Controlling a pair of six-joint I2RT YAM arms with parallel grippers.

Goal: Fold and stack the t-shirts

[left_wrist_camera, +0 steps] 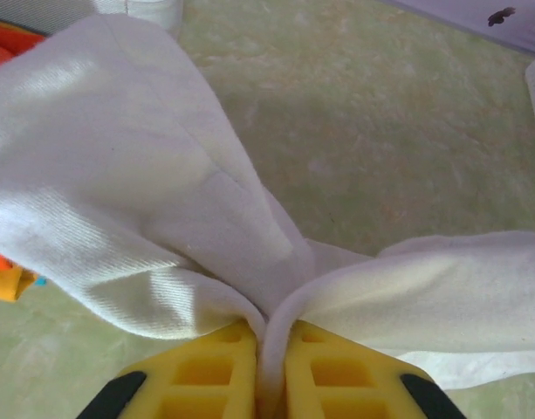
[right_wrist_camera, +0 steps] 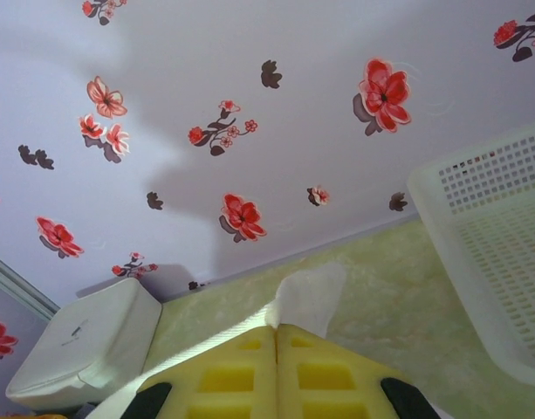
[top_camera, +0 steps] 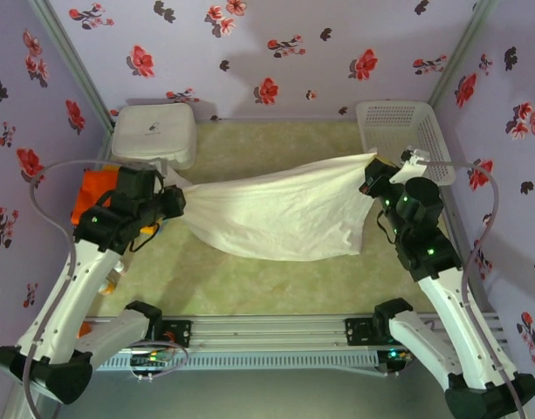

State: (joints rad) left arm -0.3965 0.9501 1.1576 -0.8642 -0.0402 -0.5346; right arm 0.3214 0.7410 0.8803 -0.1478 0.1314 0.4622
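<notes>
An off-white t-shirt (top_camera: 276, 214) hangs stretched between my two grippers above the green table top (top_camera: 250, 288). My left gripper (top_camera: 175, 201) is shut on its left end. In the left wrist view the cloth (left_wrist_camera: 162, 201) is pinched between the yellow fingers (left_wrist_camera: 206, 375) and bulges out on both sides of my left gripper (left_wrist_camera: 271, 336). My right gripper (top_camera: 370, 179) is shut on the right corner; a small flap of the shirt (right_wrist_camera: 309, 297) sticks out past the tips of my right gripper (right_wrist_camera: 276, 330). An orange t-shirt (top_camera: 94, 188) lies under the left arm, mostly hidden.
A white rounded box (top_camera: 154, 133) stands at the back left; the right wrist view shows this box (right_wrist_camera: 84, 345) too. A white mesh basket (top_camera: 402, 135) stands at the back right, close behind the right gripper. Flowered walls close in three sides.
</notes>
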